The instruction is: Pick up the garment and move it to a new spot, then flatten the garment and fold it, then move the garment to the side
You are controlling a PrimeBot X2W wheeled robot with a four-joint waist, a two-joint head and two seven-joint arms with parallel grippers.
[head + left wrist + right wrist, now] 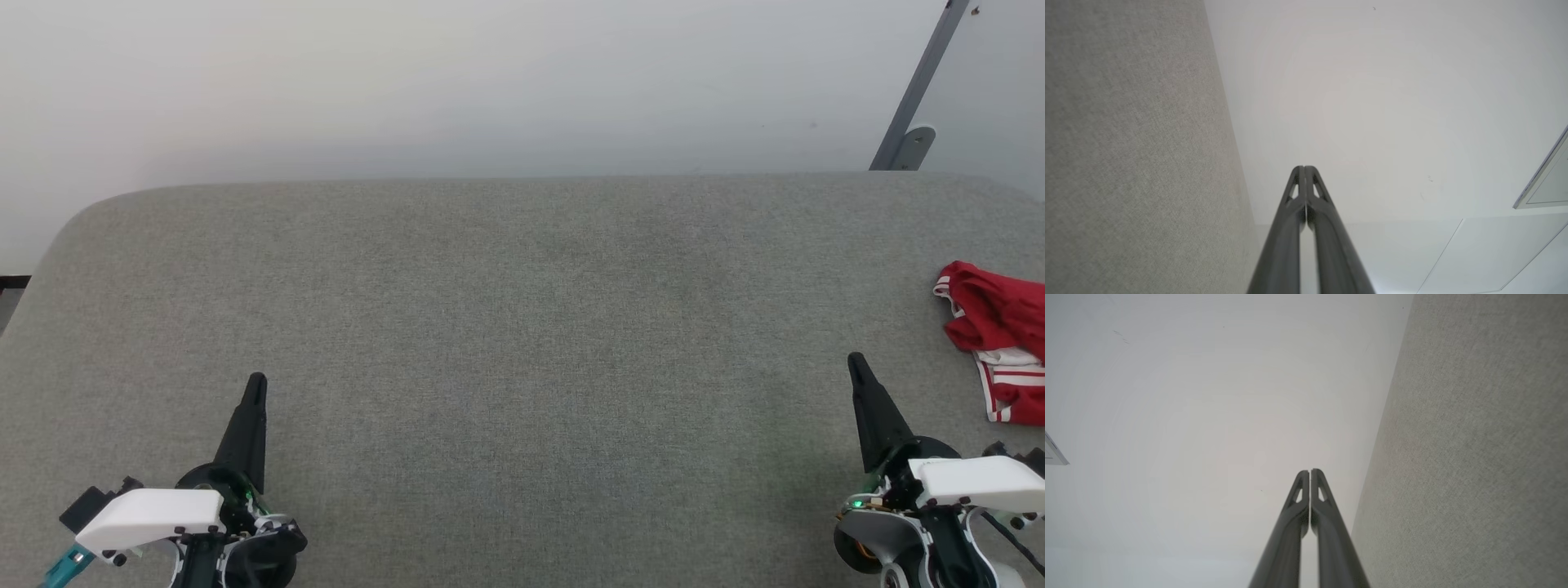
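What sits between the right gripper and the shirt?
Nothing. In the head view, a bare strip of grey surface lies between the right gripper and the crumpled shirt.

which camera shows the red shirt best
The head view: the garment lies crumpled far right on the grey surface, partly cut off by the frame. The wrist views look past the shut left gripper and right gripper at that surface and a white wall.

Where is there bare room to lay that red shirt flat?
The grey padded surface is bare between the left gripper and the right gripper, up to its far edge. Crowded at the right edge, where the crumpled red garment lies.
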